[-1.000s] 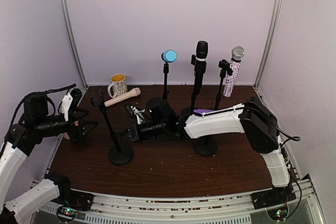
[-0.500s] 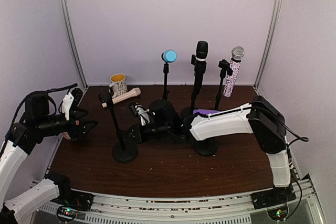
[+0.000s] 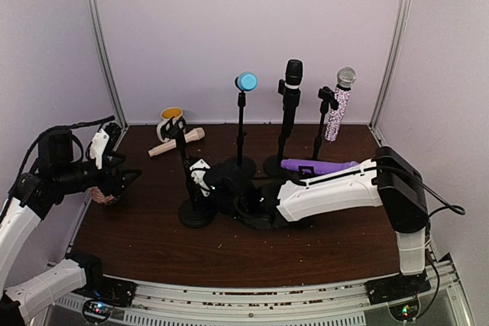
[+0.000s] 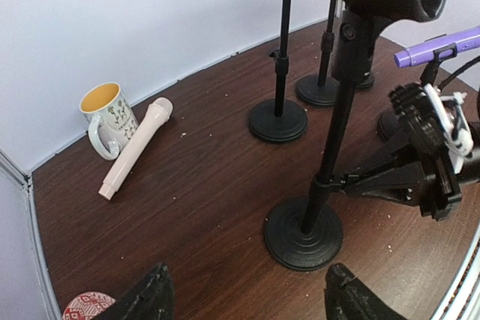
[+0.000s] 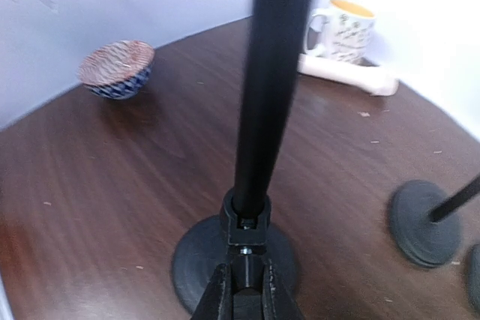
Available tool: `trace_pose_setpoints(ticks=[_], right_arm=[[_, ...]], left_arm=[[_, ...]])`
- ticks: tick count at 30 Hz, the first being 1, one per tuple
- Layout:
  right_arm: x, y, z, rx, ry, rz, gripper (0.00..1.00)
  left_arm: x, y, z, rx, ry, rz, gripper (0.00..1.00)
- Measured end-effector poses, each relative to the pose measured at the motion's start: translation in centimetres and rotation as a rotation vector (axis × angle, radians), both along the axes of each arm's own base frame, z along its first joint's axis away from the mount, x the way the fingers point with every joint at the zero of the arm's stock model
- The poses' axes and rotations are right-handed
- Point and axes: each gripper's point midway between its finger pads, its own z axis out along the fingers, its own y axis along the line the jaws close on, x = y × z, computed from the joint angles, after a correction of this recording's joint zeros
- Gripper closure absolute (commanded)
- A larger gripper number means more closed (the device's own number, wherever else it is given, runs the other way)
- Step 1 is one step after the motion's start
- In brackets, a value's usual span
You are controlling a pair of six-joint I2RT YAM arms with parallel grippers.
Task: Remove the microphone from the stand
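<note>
Your right gripper (image 5: 246, 279) pinches the near-upright stand (image 5: 259, 110) low; the microphone (image 3: 176, 141) lies flat, head toward 2 o'clock. Your left gripper (image 4: 247, 297) hangs spread.

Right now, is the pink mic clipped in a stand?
No, the pink microphone lies flat on the table beside the mug.

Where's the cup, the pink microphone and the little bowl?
White flowered mug (image 4: 118, 119): left wrist view, side wall.
Pale pink plastic microphone (image 4: 135, 148): left wrist view, handle.
Red patterned bowl (image 5: 116, 62): right wrist view, inside.

brown table (image 4: 195, 192): mug (image 4: 106, 113), pink microphone (image 4: 136, 148), bowl (image 4: 86, 307), stands (image 4: 303, 234)
</note>
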Motion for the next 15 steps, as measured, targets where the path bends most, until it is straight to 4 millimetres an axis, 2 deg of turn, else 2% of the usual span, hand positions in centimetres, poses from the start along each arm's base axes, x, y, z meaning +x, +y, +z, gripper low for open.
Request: trace_pose_setpoints(ticks=[4, 5, 7, 12, 15], right_arm=[[-0.2, -0.8, 0.0, -0.145, -0.158, -0.067, 1.00], [-0.2, -0.9, -0.1, -0.172, -0.187, -0.077, 0.97], [-0.1, -1.1, -0.1, -0.236, -0.256, -0.099, 0.78], [0.1, -1.8, -0.2, -0.349, -0.366, -0.153, 0.42], [0.4, -2.4, -0.3, -0.378, -0.382, -0.178, 0.30]], left_arm=[[0.2, 0.1, -0.2, 0.006, 0.007, 0.008, 0.29], [0.2, 0.1, -0.3, 0.007, 0.009, 0.010, 0.29], [0.3, 0.2, -0.3, 0.010, 0.009, 0.016, 0.29], [0.4, 0.3, -0.3, 0.014, 0.008, 0.023, 0.29], [0.4, 0.4, -0.3, 0.015, 0.008, 0.024, 0.29]])
